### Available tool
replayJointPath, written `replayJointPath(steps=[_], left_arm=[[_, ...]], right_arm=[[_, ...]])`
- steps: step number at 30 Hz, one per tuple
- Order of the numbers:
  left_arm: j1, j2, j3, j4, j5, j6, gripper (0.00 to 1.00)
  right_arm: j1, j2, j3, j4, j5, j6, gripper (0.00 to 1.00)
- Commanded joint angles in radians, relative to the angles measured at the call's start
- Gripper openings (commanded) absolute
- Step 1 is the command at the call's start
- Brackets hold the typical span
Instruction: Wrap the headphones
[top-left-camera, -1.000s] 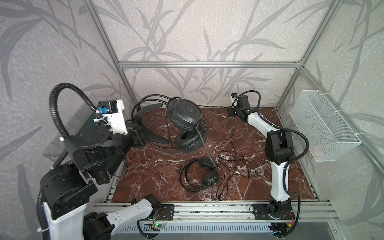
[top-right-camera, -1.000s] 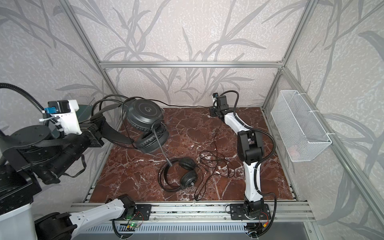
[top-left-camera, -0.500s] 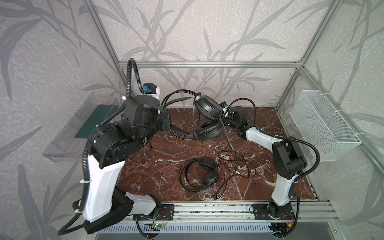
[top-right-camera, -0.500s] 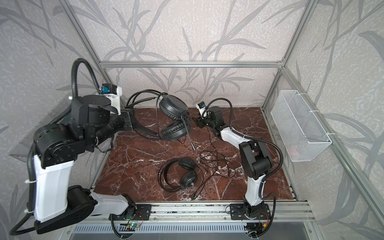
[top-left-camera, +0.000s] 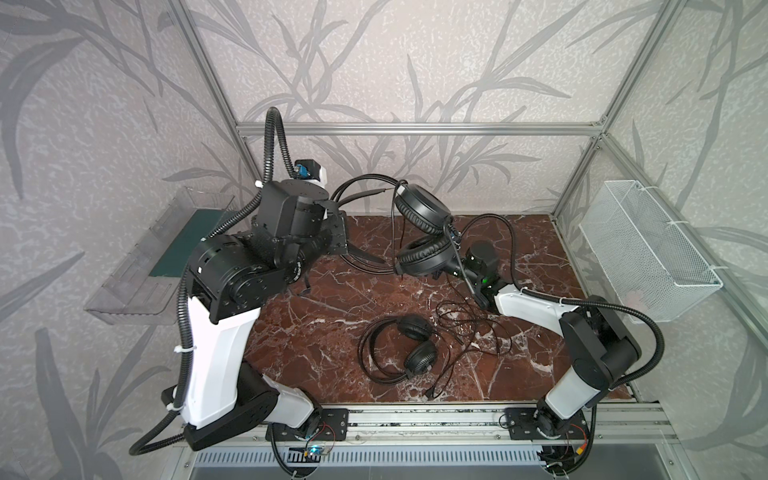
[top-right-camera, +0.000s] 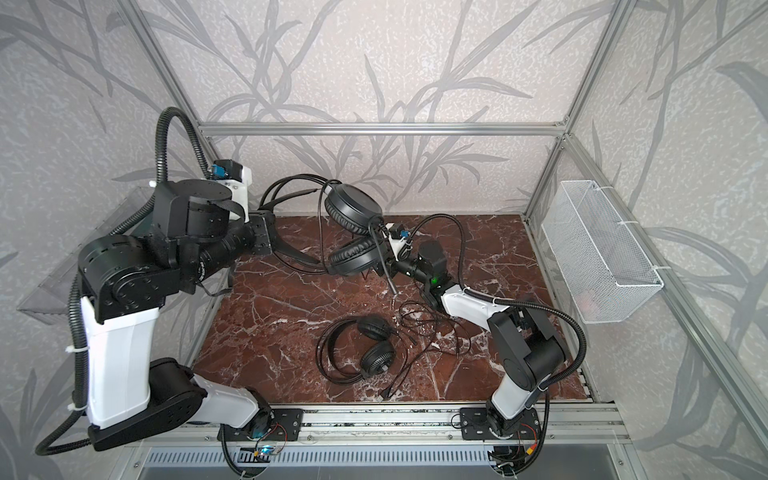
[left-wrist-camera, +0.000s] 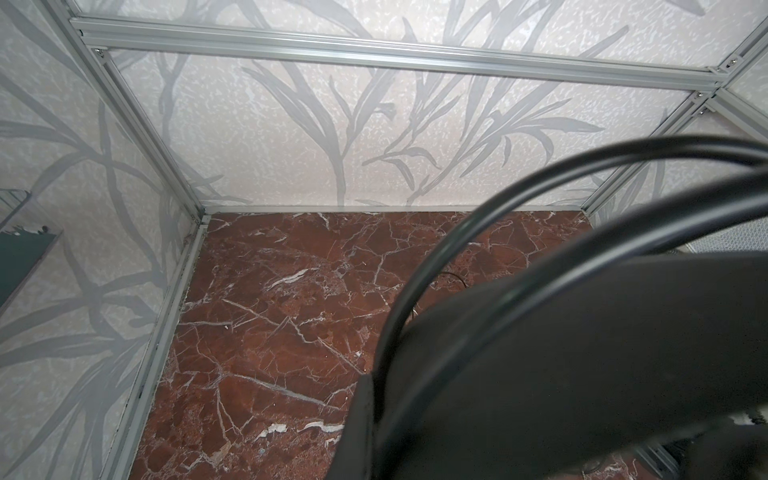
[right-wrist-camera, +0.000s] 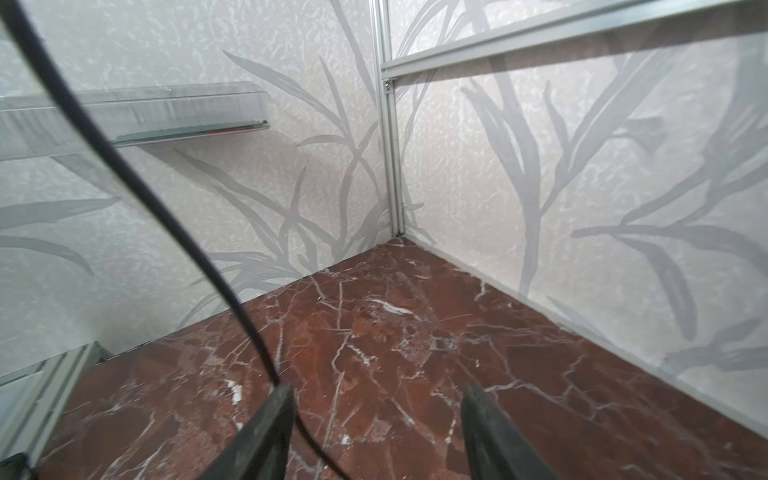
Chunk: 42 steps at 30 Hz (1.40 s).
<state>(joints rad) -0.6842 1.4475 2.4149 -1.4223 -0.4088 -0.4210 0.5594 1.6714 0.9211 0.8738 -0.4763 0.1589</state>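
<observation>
One pair of black headphones (top-left-camera: 420, 210) hangs in the air over the back of the marble table (top-left-camera: 316, 328). My left gripper (top-left-camera: 345, 244) is shut on its headband. In the left wrist view the headband's wires (left-wrist-camera: 457, 232) and broad strap (left-wrist-camera: 582, 353) hide the fingers. Its thin cable (right-wrist-camera: 124, 166) drops past the inner side of one finger (right-wrist-camera: 274, 419) of my right gripper (right-wrist-camera: 376, 390), which is open and holds nothing. In a top view the right wrist (top-right-camera: 430, 257) sits just to the right of the lower earcup (top-right-camera: 353, 257). Another pair of headphones (top-left-camera: 401, 353) lies flat at the front, next to a loose cable tangle (top-left-camera: 469, 328).
A clear plastic shelf (top-left-camera: 137, 286) with a green mat is fixed to the left wall. A white wire basket (top-left-camera: 648, 253) hangs on the right wall. Aluminium frame posts and the wallpapered panels close in the table on three sides.
My left arm has swung the held headphones a little to the right. The right gripper has come in from the back to just under the earcups and has opened wider.
</observation>
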Motion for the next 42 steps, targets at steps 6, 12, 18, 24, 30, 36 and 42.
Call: replayJointPath(steps=[6, 12, 18, 24, 30, 36, 42], left_arm=[[0.016, 0.036, 0.075, 0.083, 0.016, -0.048, 0.00], [0.024, 0.040, 0.097, 0.095, 0.007, -0.050, 0.00], [0.040, 0.038, 0.106, 0.103, -0.005, -0.055, 0.00], [0.112, 0.042, 0.105, 0.131, 0.020, -0.081, 0.00], [0.264, 0.088, 0.099, 0.144, 0.117, -0.140, 0.00], [0.356, 0.157, 0.087, 0.161, 0.092, -0.173, 0.00], [0.442, 0.195, 0.006, 0.207, 0.137, -0.211, 0.00]], right_arm=[[0.072, 0.070, 0.030, 0.128, 0.023, 0.038, 0.66], [0.100, 0.247, 0.127, 0.090, 0.049, 0.013, 0.66], [0.088, 0.328, 0.121, 0.062, 0.138, -0.027, 0.58], [0.086, 0.341, 0.076, 0.054, 0.159, -0.040, 0.16], [0.127, 0.231, -0.039, 0.034, 0.177, -0.072, 0.05], [0.264, 0.016, -0.121, -0.214, 0.248, -0.206, 0.00], [0.373, -0.195, -0.096, -0.470, 0.347, -0.303, 0.00]])
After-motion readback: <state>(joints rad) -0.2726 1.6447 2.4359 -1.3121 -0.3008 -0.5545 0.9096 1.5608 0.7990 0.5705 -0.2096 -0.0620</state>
